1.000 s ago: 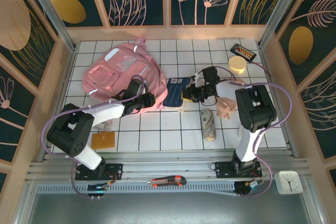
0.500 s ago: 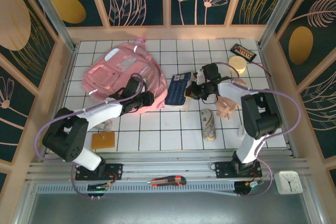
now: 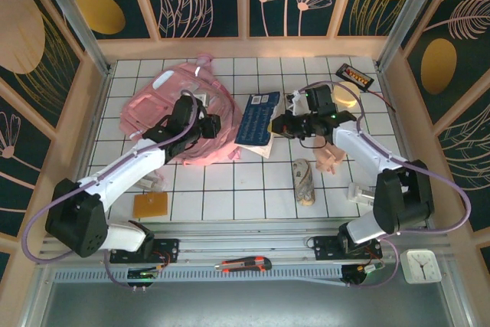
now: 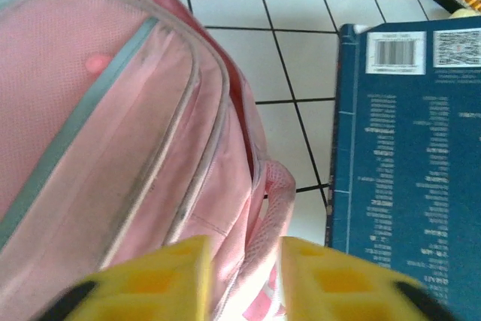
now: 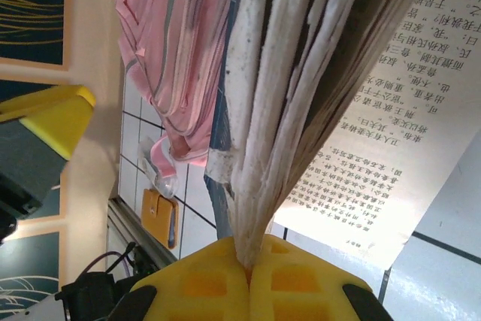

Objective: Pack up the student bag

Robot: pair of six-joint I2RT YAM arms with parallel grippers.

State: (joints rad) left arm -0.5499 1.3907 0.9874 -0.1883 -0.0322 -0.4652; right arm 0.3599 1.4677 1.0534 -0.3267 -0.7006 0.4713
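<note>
Overhanging student bag (left end effector)

The book is just right of the student bag.

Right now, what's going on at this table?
Two robot arms are packing a pink backpack. The right claw is shut on the pages of a blue book and holds it just to the right of the backpack. The left claw is at the backpack's edge, by a strap, with its fingers parted. The book is not in the backpack yet.
</note>
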